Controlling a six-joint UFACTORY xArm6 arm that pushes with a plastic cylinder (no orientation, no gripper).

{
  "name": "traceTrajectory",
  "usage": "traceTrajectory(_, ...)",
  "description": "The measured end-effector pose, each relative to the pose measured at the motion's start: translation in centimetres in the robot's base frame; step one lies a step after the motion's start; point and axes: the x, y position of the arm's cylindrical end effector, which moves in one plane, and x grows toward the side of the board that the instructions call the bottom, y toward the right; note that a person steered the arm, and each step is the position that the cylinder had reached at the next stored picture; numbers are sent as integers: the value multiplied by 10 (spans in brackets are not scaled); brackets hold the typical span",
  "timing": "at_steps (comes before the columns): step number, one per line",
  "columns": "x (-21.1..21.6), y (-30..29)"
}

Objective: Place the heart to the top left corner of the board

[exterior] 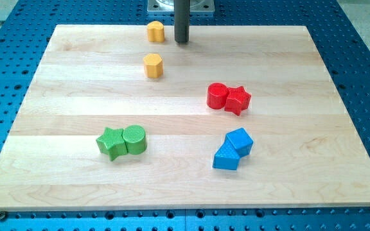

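Observation:
Two yellow blocks lie near the view's top. The upper yellow block (155, 31) sits close to the board's top edge and looks heart-like, though its shape is hard to make out. The lower yellow block (153, 65) looks like a hexagon. My tip (182, 42) rests on the board just to the right of the upper yellow block, with a small gap between them. It stands above and to the right of the yellow hexagon.
A red cylinder (217, 96) touches a red star (238, 101) right of centre. A green star (110, 143) touches a green cylinder (135, 139) at lower left. A blue cube (239, 140) touches a blue wedge (226, 158) at lower right. The wooden board (76, 90) lies on a blue perforated table (365, 64).

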Motion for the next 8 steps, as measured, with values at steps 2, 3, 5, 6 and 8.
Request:
traceTrajectory(2,4,-175)
traceTrajectory(3,13,-158)
traceTrajectory(5,13,-192)
traceTrajectory(6,13,-192)
traceTrajectory(8,13,-193)
